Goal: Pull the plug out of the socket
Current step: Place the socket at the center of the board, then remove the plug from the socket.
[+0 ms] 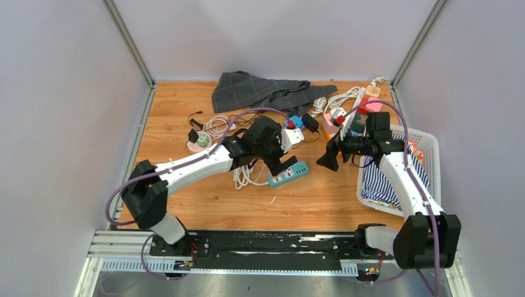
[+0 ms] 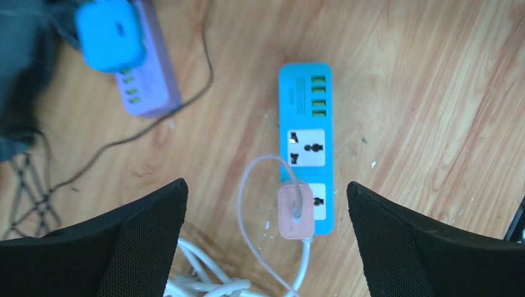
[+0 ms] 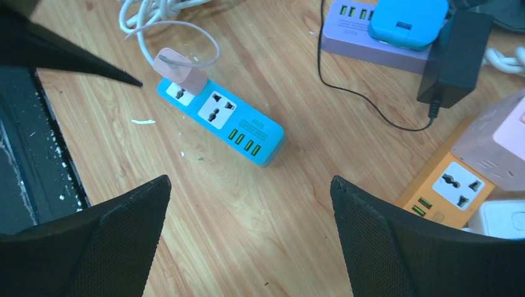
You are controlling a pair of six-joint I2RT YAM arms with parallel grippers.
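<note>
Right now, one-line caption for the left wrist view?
Open left tool above a blue power strip, pink plug resting at its socket end.

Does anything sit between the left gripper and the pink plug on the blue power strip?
Nothing visible does. The left gripper hangs open above the pink rectangular plug on the blue plastic power strip; only the plug's own thin white cable loops beside it.

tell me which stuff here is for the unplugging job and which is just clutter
Job: pink plug, blue power strip, left gripper open above both.
Lying about: purple strip, black adapter, orange strip, grey cloth, basket.
</note>
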